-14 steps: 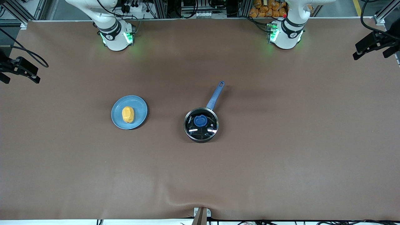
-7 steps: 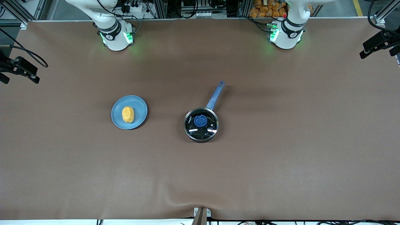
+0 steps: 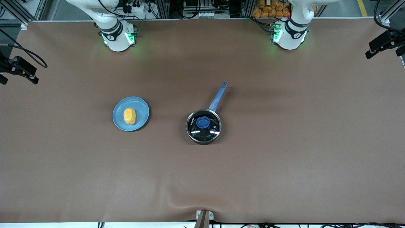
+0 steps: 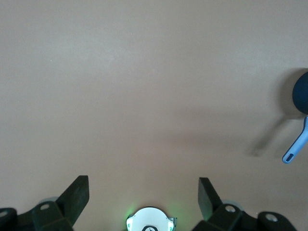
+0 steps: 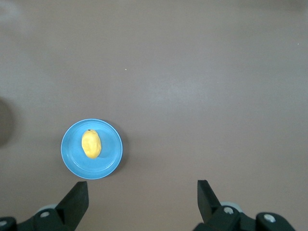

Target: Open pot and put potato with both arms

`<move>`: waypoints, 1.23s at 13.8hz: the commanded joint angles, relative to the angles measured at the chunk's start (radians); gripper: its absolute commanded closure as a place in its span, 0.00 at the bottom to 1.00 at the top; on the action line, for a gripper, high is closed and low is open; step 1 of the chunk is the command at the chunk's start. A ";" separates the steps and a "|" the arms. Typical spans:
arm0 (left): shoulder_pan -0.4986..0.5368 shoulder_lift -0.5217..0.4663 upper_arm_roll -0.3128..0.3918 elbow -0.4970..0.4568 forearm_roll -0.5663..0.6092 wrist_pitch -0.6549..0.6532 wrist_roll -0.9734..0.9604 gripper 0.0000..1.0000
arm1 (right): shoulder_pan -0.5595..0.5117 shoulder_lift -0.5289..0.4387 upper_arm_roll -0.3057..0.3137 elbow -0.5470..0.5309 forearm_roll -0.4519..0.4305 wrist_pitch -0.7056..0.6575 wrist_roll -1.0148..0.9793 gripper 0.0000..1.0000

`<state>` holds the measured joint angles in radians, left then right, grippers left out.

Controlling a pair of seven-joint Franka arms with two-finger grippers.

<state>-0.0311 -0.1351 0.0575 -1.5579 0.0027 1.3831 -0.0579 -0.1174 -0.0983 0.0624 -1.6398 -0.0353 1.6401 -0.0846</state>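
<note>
The black pot point(image 3: 204, 126) stands mid-table with its glass lid and blue knob point(image 3: 202, 122) on it. Its blue handle point(image 3: 218, 96) points toward the arms' bases. The yellow potato point(image 3: 129, 116) lies on a light-blue plate point(image 3: 140, 109), toward the right arm's end. My left gripper point(image 4: 143, 185) hangs open and empty high over bare table near its base; the pot's handle tip point(image 4: 294, 151) shows at that view's edge. My right gripper point(image 5: 142, 189) is open and empty high over the table, with the potato point(image 5: 91, 143) and plate point(image 5: 108, 161) below it.
Brown cloth covers the table. The two arm bases point(image 3: 118, 38) point(image 3: 289, 36) stand along the edge farthest from the front camera. Black hand shapes with cables show at the front view's side edges point(image 3: 19, 68) point(image 3: 384, 42).
The black shape at the front view's right edge has drifted slightly outward. Pot, lid, plate and potato have not moved.
</note>
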 commanded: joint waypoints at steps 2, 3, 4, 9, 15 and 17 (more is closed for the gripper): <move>0.005 0.000 -0.004 0.029 -0.020 -0.022 0.024 0.00 | -0.007 0.012 0.008 0.026 0.012 -0.016 -0.014 0.00; 0.005 0.000 -0.002 0.033 -0.020 -0.022 0.026 0.00 | -0.005 0.012 0.010 0.026 0.012 -0.016 -0.014 0.00; 0.007 0.000 -0.002 0.032 -0.020 -0.022 0.035 0.00 | -0.001 0.012 0.011 0.026 0.012 -0.017 -0.015 0.00; 0.004 0.008 -0.004 0.035 -0.059 -0.003 0.059 0.00 | 0.025 0.011 0.014 0.026 0.012 -0.019 -0.014 0.00; -0.007 0.015 -0.008 0.033 -0.090 0.002 0.055 0.00 | 0.111 0.012 0.019 -0.009 0.012 -0.005 -0.003 0.00; -0.004 0.014 -0.008 0.033 -0.090 0.001 0.056 0.00 | 0.113 0.009 0.033 -0.049 0.012 0.024 -0.001 0.00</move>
<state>-0.0388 -0.1298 0.0501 -1.5448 -0.0821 1.3866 -0.0184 -0.0058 -0.0904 0.0889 -1.6571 -0.0305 1.6394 -0.0870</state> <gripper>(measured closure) 0.000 0.000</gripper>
